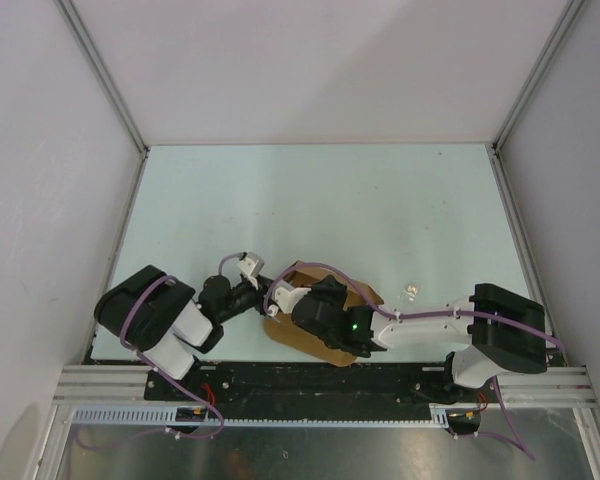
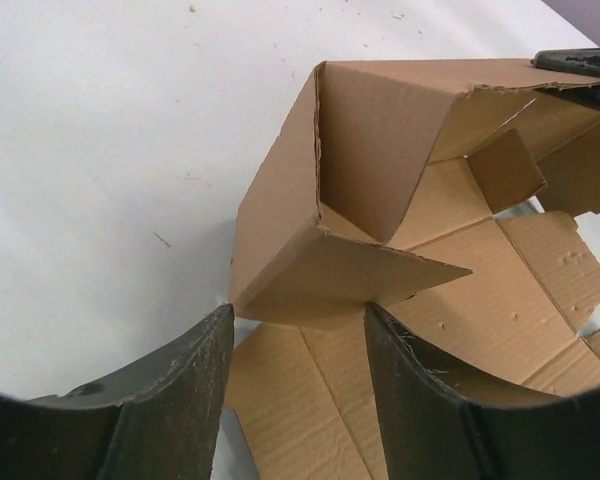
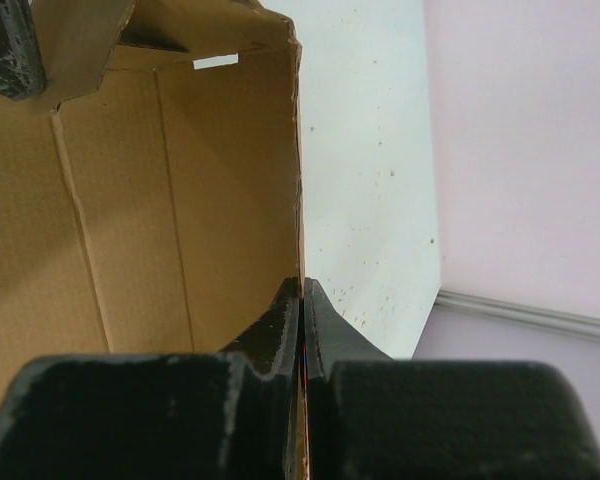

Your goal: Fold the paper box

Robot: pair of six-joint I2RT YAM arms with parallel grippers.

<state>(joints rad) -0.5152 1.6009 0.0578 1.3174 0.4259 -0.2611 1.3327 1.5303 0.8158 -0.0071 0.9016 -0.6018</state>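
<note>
Right wrist: tool (image 3: 302, 292) on paper box (image 3: 180, 200)

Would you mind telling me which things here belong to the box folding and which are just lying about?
For the job: paper box, partly folded; right gripper, shut on its wall; left gripper, open, at a flap.
Lying about: small clear scrap on the table, apart from the box.
</note>
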